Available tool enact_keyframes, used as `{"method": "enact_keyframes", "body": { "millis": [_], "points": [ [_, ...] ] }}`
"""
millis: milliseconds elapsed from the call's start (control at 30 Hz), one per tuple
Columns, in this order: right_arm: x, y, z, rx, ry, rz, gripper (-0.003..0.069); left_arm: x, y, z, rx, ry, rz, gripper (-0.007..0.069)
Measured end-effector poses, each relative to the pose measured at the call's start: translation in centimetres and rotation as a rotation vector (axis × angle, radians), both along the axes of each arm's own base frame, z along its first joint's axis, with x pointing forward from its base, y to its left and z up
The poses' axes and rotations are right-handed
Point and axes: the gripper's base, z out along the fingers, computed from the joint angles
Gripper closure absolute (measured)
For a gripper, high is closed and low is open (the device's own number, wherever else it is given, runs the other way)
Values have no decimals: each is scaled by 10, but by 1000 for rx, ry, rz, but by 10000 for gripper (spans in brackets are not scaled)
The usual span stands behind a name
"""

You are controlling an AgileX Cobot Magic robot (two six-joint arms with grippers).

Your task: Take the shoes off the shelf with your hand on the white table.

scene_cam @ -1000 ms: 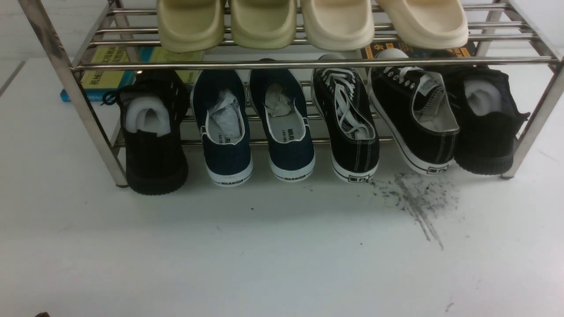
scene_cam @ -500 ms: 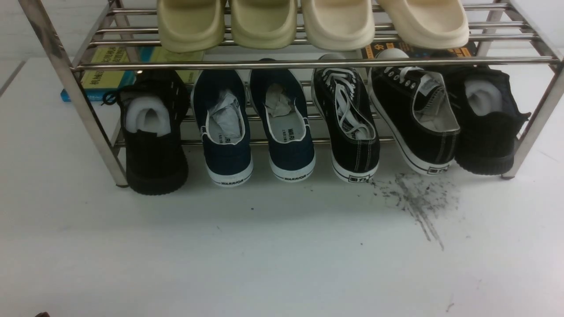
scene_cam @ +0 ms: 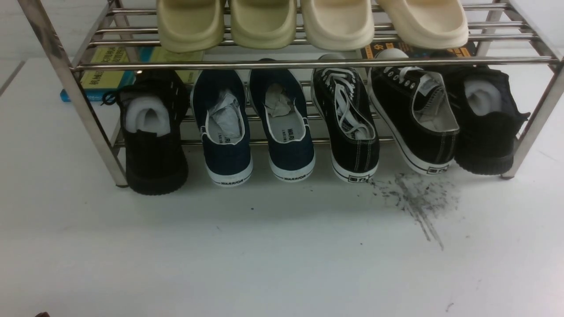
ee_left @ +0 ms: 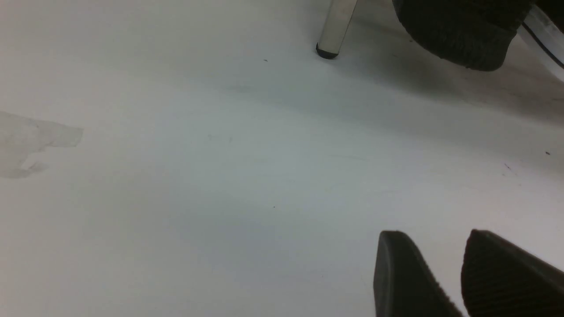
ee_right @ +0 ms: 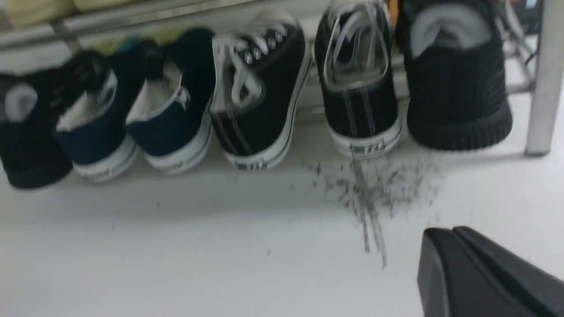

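Front view toward the shelf (scene_cam: 308,64); wrist views low above the same white table (scene_cam: 264,264)

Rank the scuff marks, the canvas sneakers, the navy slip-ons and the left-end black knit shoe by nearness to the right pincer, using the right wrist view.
From the right pincer:
1. Scuff marks, on the table ahead.
2. Canvas sneakers, heels behind the marks.
3. Navy slip-ons, further left along the row.
4. Black knit shoe, the row's left end.

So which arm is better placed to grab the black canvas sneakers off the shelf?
Right, probably: the right gripper faces the sneakers in the right half of the shelf; the left gripper is near its left leg.
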Motion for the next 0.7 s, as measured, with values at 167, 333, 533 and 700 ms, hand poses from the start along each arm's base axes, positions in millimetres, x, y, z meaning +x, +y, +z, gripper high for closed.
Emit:
{"method": "enact_keyframes", "body": {
  "millis": [167,333,533,700],
  "points": [
    [44,7,-2,-11,339,149,662,0,0,0,0,0,0,385],
    [87,14,13,19,429,273,662,0,0,0,0,0,0,385],
    [127,46,29,-46,410,486,659,0,0,0,0,0,0,385],
    [156,67,34,-224,467,494,659,0,0,0,0,0,0,385]
  ]
}}
